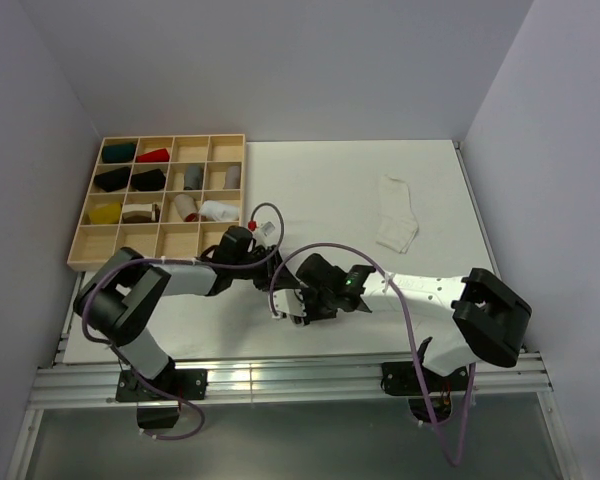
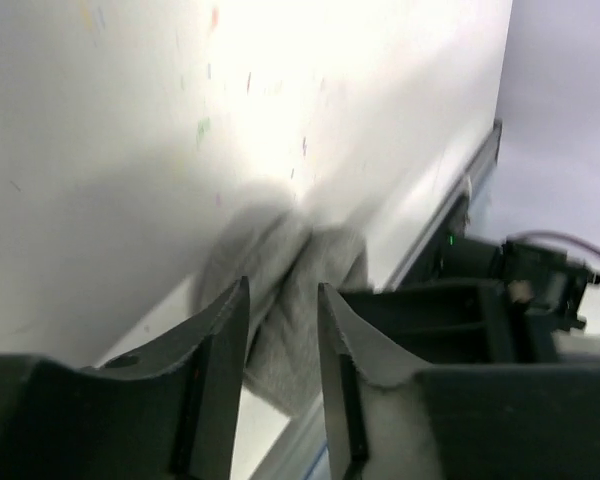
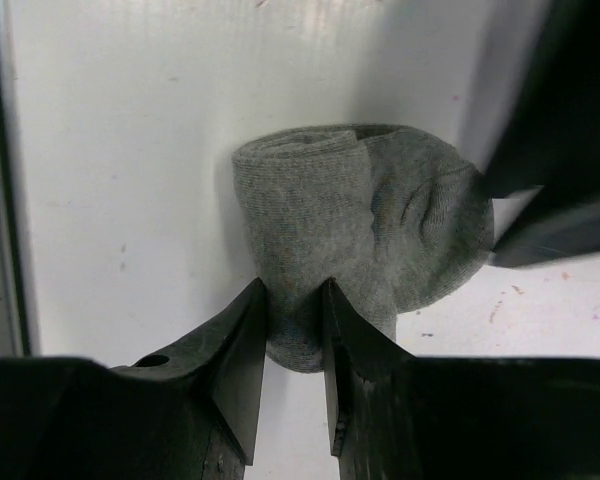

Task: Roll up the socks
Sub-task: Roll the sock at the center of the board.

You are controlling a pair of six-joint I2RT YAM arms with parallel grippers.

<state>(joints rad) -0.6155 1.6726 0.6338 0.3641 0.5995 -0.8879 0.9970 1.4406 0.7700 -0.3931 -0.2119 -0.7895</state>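
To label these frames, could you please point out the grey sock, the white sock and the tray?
grey sock [image 3: 360,235]: right wrist view, middle of the bunched fabric.
white sock [image 1: 397,222]: top external view, its middle.
tray [image 1: 137,242]: top external view, floor of an empty near-row cell.

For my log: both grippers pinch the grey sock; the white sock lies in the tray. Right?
No: top external shows the white sock on the table, outside the tray. The left gripper and right gripper do pinch the grey sock.
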